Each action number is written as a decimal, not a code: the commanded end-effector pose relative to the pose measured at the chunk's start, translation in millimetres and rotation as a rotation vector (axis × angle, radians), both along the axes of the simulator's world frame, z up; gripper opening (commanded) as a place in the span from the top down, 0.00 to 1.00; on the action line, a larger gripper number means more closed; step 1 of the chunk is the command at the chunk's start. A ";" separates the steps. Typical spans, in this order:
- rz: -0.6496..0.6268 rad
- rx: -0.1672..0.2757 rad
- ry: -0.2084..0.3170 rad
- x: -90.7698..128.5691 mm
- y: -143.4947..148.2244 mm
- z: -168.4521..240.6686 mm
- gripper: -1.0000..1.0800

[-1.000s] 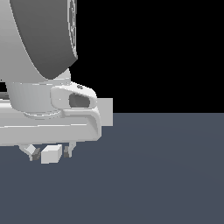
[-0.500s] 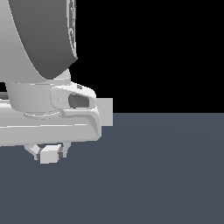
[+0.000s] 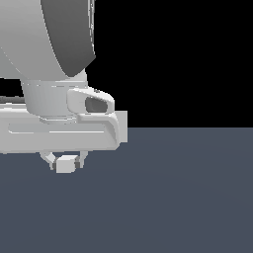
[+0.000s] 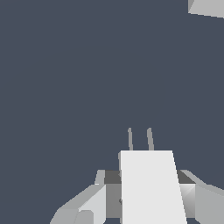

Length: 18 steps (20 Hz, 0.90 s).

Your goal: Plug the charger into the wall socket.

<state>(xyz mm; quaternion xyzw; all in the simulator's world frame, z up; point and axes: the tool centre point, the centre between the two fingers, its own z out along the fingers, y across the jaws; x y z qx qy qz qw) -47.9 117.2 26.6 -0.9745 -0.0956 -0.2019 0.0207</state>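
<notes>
Fingers [image 3: 49, 159] clamped on charger [image 3: 65, 163]

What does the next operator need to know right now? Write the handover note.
Claw: shut on the charger, fingers on both its sides, two prongs pointing forward.
Wall socket: only a pale corner shows at the edge of the wrist view, well apart from the prongs; partly hidden in the exterior view.
Done: charger grasped.
Left: carry the charger to the socket, line up the prongs, push in.
</notes>
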 end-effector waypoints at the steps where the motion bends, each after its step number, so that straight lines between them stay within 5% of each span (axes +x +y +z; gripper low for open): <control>1: -0.031 0.001 -0.001 9.6 -6.9 9.7 1.00; 10: -0.185 0.003 -0.001 53.3 -45.8 55.4 1.00; 18: -0.253 0.000 -0.001 71.0 -66.2 74.6 1.00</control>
